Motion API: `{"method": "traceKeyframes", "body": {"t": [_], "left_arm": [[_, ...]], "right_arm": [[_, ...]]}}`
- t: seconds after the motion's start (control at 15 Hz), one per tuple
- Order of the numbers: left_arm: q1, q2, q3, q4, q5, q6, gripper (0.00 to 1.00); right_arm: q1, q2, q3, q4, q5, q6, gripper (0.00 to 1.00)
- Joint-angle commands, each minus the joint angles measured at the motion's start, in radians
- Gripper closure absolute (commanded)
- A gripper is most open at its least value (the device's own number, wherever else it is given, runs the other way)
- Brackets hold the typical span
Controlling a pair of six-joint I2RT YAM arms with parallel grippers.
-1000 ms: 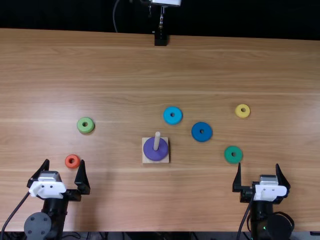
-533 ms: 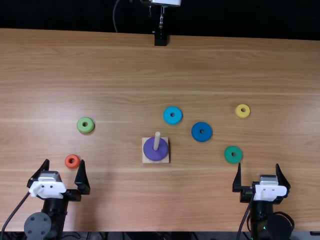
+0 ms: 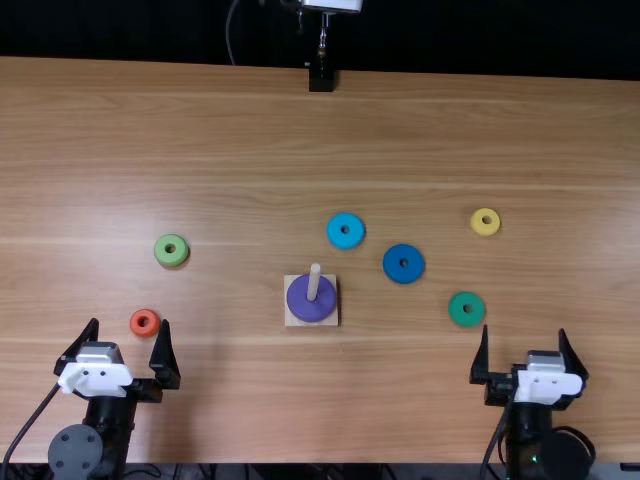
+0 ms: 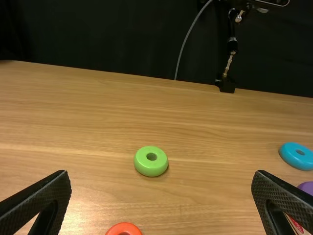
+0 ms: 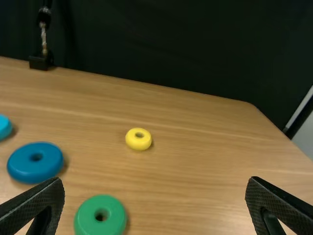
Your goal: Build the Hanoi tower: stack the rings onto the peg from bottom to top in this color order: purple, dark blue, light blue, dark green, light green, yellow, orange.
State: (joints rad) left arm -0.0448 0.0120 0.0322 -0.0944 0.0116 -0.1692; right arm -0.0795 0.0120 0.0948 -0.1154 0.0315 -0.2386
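While the purple ring sits flat on the wooden base, around the peg, you've got the bottom layer done, and that's one down, six to go! Your dark blue ring should be next by the colour order, and there it lies, to the right of the peg and a little beyond it. Light blue ring follows, just beyond the peg and slightly right. Your dark green ring rests well to the peg's right, about level with it; the light green ring is out to the peg's left, a bit beyond. To finish, you'll want the yellow ring, far right of the peg and beyond it, then the orange ring, well left of the peg and slightly nearer you. All six are flat on the tabletop, none stacked. And your left fingers? Spread wide, holding nothing, left of the peg. Your right fingers, right of the peg, are wide apart and empty too.
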Motion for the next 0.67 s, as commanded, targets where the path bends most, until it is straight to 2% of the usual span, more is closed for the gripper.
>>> {"method": "traceKeyframes", "body": {"t": [0.0,0.07,0.13,0.27,0.33,0.47,0.6], "left_arm": [[0.006,-0.012,-0.032,-0.001,0.016,0.009,0.0],[0.006,-0.012,-0.032,-0.001,0.016,0.009,0.0],[0.006,-0.012,-0.032,-0.001,0.018,0.009,0.0],[0.006,-0.012,-0.032,-0.001,0.016,0.009,0.0],[0.006,-0.012,-0.032,-0.001,0.016,0.009,0.0],[0.006,-0.012,-0.032,-0.001,0.016,0.009,0.0],[0.006,-0.012,-0.032,-0.001,0.016,0.009,0.0]], "right_arm": [[-0.011,-0.012,0.112,0.013,-0.046,0.101,0.0],[-0.009,-0.012,0.169,0.015,-0.074,0.169,0.0],[-0.009,0.026,0.214,0.015,-0.081,0.218,0.0],[0.0,0.132,0.316,0.009,-0.087,0.286,0.0],[0.018,0.195,0.37,-0.011,-0.094,0.303,0.0],[0.122,0.361,0.522,-0.086,-0.092,0.309,0.0],[0.175,0.539,0.642,-0.143,-0.092,0.309,0.0]]}}
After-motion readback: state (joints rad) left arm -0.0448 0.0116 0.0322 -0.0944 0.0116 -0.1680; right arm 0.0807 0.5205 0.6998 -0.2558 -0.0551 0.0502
